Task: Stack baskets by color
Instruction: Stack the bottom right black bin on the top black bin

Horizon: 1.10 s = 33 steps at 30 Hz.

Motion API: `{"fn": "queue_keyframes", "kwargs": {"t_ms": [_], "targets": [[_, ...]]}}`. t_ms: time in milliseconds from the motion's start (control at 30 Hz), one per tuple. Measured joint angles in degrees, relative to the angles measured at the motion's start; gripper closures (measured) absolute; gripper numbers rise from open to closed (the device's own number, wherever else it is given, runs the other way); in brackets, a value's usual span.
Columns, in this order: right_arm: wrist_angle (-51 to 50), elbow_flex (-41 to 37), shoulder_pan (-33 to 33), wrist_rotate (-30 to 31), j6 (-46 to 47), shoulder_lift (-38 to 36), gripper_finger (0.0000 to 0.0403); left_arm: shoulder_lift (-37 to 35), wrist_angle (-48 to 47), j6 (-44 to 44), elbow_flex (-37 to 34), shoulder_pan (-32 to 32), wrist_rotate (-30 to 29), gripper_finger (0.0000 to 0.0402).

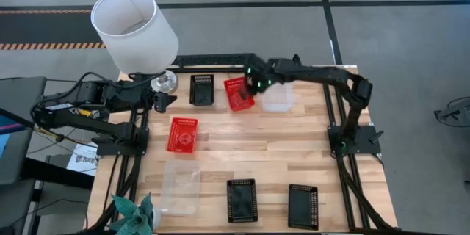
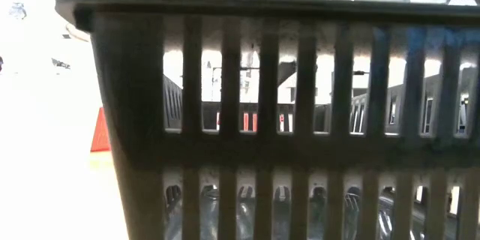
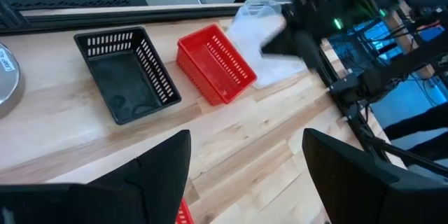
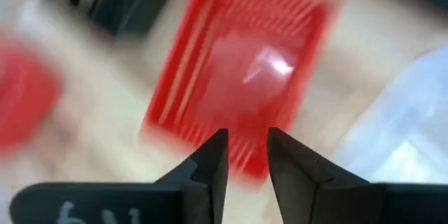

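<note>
A red basket [image 1: 239, 92] sits skewed on the table near the far edge, between a black basket [image 1: 202, 89] and a clear basket [image 1: 278, 97]. My right gripper [image 4: 247, 147] moves fast well above the red basket [image 4: 238, 70], fingers pointing steeply down with a narrow gap and nothing between them. The left wrist view shows this gripper as a dark blur [image 3: 301, 35] beside the red basket [image 3: 213, 63]. My left gripper [image 3: 245, 161] waits open at the table's left edge [image 1: 161, 101]. A second red basket [image 1: 182, 134] stands on the table left of centre.
A clear basket [image 1: 181, 186] and two black baskets [image 1: 241, 200] [image 1: 303, 205] stand along the near edge; one black basket [image 2: 285, 120] fills the low view. A white lampshade [image 1: 134, 29] and a metal disc [image 1: 164, 82] are at the far left. Bare wood lies mid-table.
</note>
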Motion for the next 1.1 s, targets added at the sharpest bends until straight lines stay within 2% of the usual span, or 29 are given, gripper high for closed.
{"fn": "queue_keyframes", "kwargs": {"t_ms": [100,233,333,500,633,800,933,1100], "targets": [[-9.0,0.0,5.1,-2.9,-0.9,-1.8,0.0284,0.3,0.1,0.9,0.0,0.0,2.1,0.0140],[-26.2,-0.1,15.9,-1.8,6.4,-6.1,0.0284,1.0,0.1,1.5,0.0,0.0,4.4,0.0140],[-34.9,-0.2,26.6,0.8,19.9,-9.4,0.0284,1.2,0.2,1.5,0.0,0.0,4.2,0.0140],[-43.4,-0.2,44.9,3.7,50.4,-14.1,0.0262,1.2,0.7,1.6,0.0,0.0,2.7,0.0140],[-45.0,-0.2,58.8,2.5,74.0,-15.5,0.0223,1.3,1.1,1.6,0.0,0.0,2.7,0.0140],[-44.3,-0.2,71.2,-3.0,95.5,-13.8,0.0174,1.3,1.8,0.0,0.0,0.0,0.3,0.0140],[-39.9,-0.2,74.7,-9.0,100.5,-9.9,0.0164,1.3,2.6,-1.1,0.0,0.0,-1.4,0.0140],[-35.7,-0.2,75.2,-9.2,100.9,-5.1,0.0173,1.3,3.5,-1.6,0.0,0.0,-3.1,0.0140]]}}
